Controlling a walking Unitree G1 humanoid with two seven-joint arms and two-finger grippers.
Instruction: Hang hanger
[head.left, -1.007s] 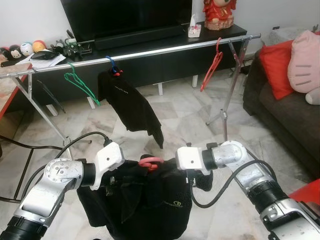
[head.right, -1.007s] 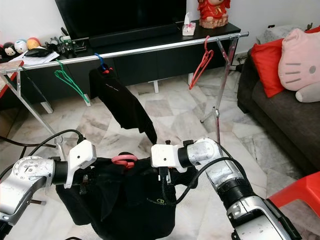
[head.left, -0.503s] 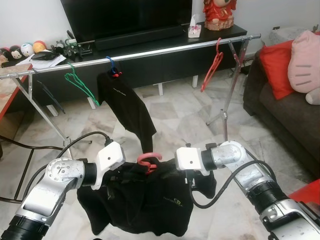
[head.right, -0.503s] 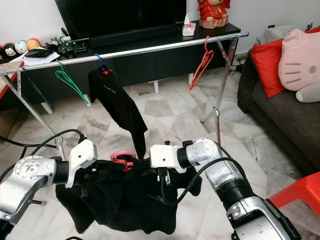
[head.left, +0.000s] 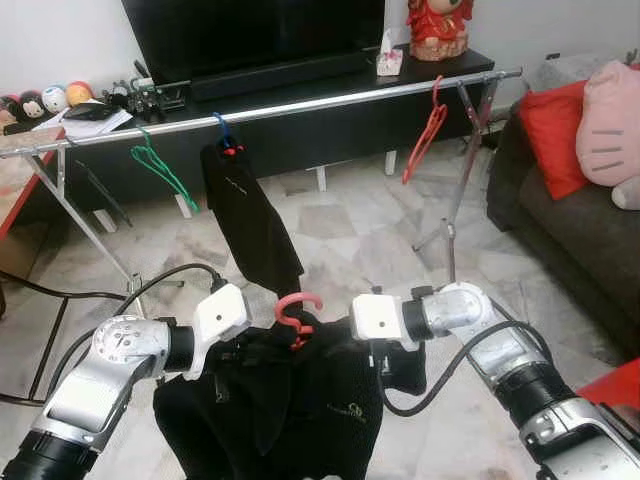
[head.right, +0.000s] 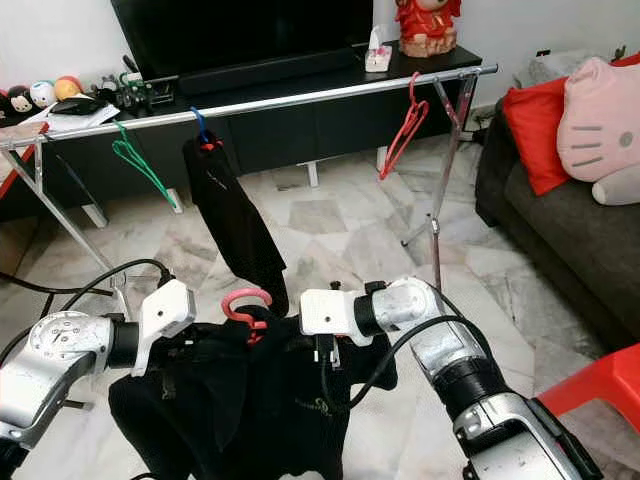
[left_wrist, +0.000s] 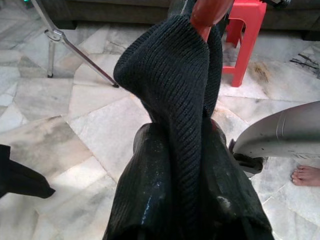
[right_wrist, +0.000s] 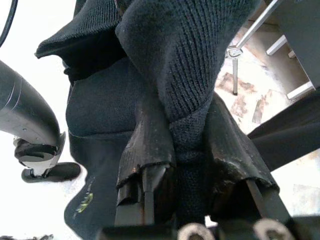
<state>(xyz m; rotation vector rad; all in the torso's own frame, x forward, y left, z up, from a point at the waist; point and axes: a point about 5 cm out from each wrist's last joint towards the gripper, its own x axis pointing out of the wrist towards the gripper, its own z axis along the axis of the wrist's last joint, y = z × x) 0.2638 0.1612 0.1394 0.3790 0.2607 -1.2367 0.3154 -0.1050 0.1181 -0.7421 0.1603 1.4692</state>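
A black garment on a pink-red hanger hangs between my two arms, low in front of me. The hanger's hook sticks up between the two white wrist blocks. My left gripper is shut on a fold of the knit fabric, just below the hanger's red neck. From the other side my right gripper is shut on another fold of the same garment. The silver clothes rail runs across the room ahead, well above and beyond the hook.
On the rail hang a green hanger, a blue hanger with a black garment and a red hanger. Behind it stands a black TV console. A sofa with cushions is on the right, a red stool beside it. A person's foot is nearby.
The hanger's hook has risen a little between my grippers, and the held garment hangs about as wide as before. The black garment on the rail has swung edge-on.
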